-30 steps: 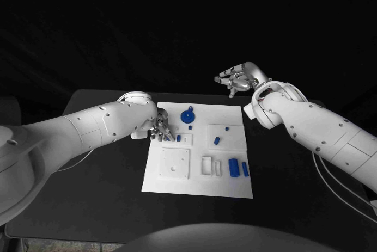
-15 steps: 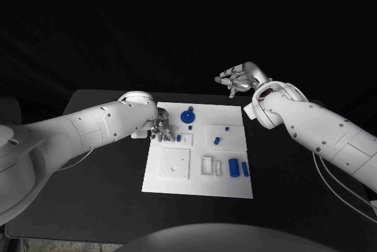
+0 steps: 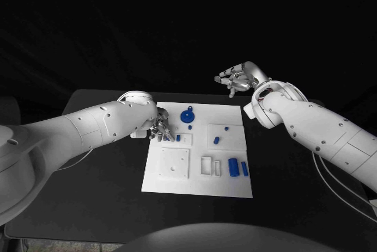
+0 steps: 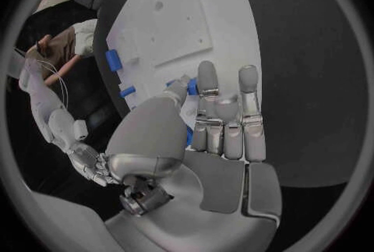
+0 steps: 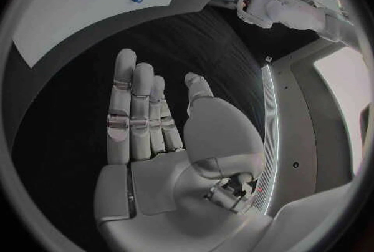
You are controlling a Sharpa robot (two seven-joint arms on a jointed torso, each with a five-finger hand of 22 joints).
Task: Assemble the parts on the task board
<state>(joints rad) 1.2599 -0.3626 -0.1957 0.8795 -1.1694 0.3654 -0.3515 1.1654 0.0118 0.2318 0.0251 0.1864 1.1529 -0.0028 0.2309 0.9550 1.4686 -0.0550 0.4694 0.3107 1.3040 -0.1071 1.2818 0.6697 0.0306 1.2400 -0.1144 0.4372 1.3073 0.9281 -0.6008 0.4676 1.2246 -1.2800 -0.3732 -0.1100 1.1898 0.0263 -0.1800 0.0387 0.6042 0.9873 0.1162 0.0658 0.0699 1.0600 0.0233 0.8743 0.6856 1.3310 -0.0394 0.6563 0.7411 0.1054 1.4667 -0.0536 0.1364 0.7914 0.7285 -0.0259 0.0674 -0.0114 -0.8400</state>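
1. So we've got the task board (image 3: 198,178), a white plate, sitting in the middle of the head view on the black table (image 3: 94,203), running from just above centre down toward the lower middle.
2. On it, a round blue part (image 3: 188,116) sits near the board's top edge, with two tiny blue bits (image 3: 220,134) to its lower right in a raised square.
3. Two upright blue blocks (image 3: 238,167) stand at the board's right side, just beside a couple of white slotted pieces (image 3: 210,166). A plain white square panel (image 3: 175,163) takes the lower left of the board.
4. Left hand (image 3: 161,128) is at the board's left edge, upper part, fingers pointing down at a small blue part (image 3: 178,137). In its wrist view the fingers (image 4: 226,121) are bent, the middle two curled in more, with a small blue part between thumb and index finger.
5. Right hand (image 3: 236,79) is up in the upper right of the head view, off the board, beyond the table's far edge. Its wrist view shows the palm flat, fingers (image 5: 136,108) stretched out, holding nothing.
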